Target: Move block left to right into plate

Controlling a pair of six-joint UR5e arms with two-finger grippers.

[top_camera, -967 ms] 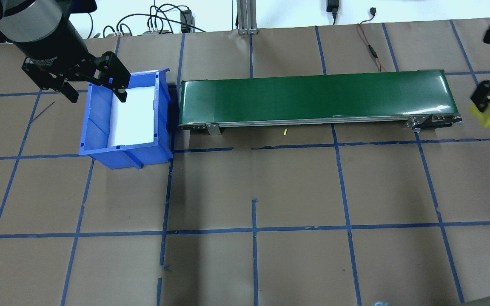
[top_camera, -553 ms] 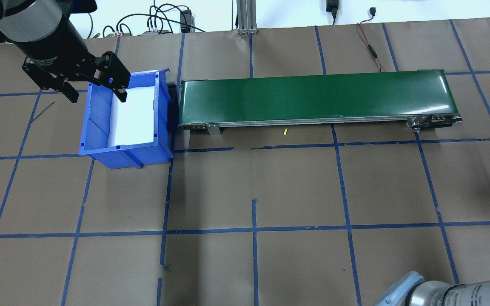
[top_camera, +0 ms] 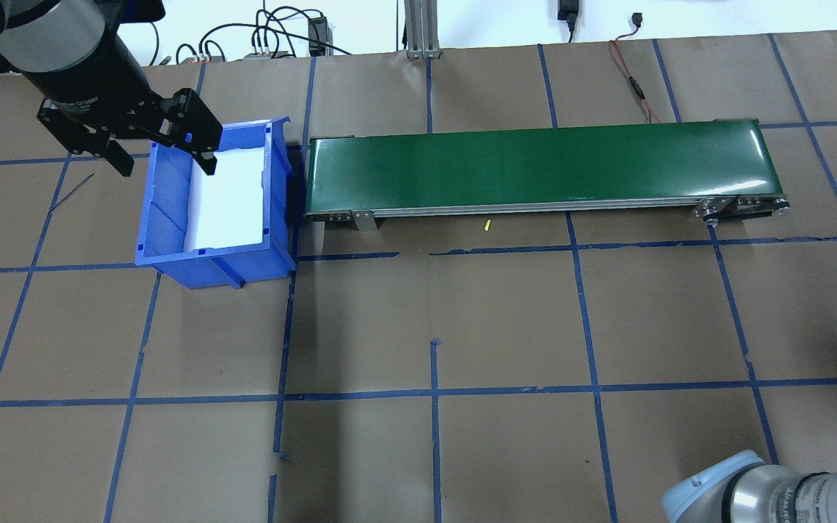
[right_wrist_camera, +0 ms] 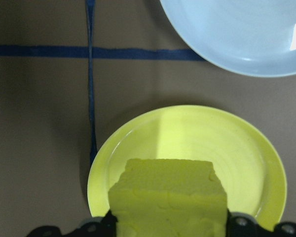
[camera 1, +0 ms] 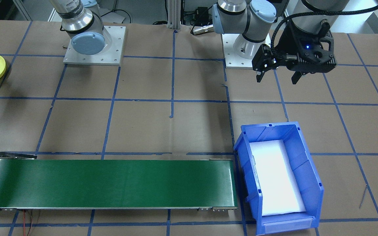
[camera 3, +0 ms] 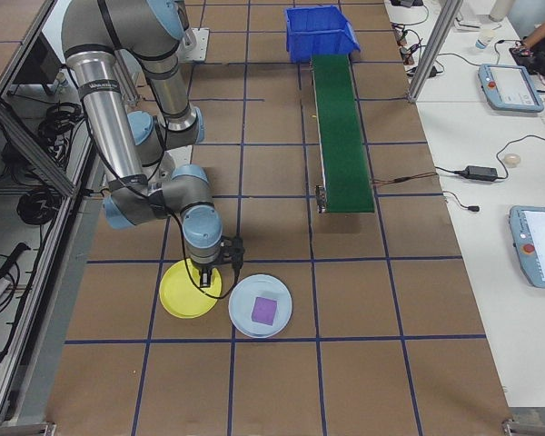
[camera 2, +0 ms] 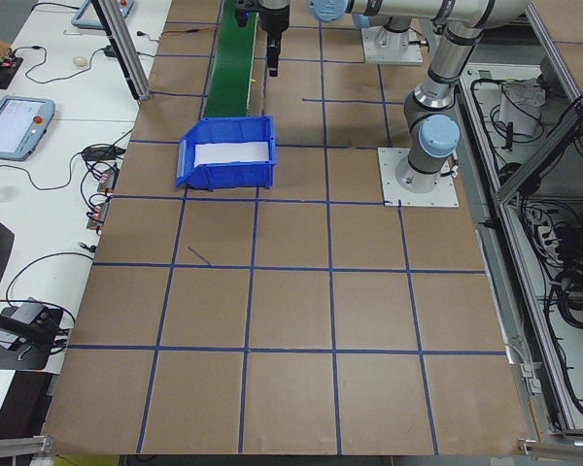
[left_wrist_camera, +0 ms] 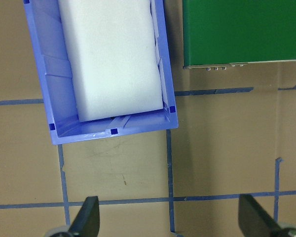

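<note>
So the right gripper (right_wrist_camera: 167,224) had swung toward the far end of the table, and its yellow block (right_wrist_camera: 167,197) stayed clamped, hanging right over the yellow plate (right_wrist_camera: 246,148). Basically just the drop left, I'd say. Left gripper (top_camera: 160,145) sat open by the blue bin (top_camera: 171,254).

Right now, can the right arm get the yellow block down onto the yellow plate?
Probably yes. The right gripper holds the yellow block right above the yellow plate, with nothing between.
</note>
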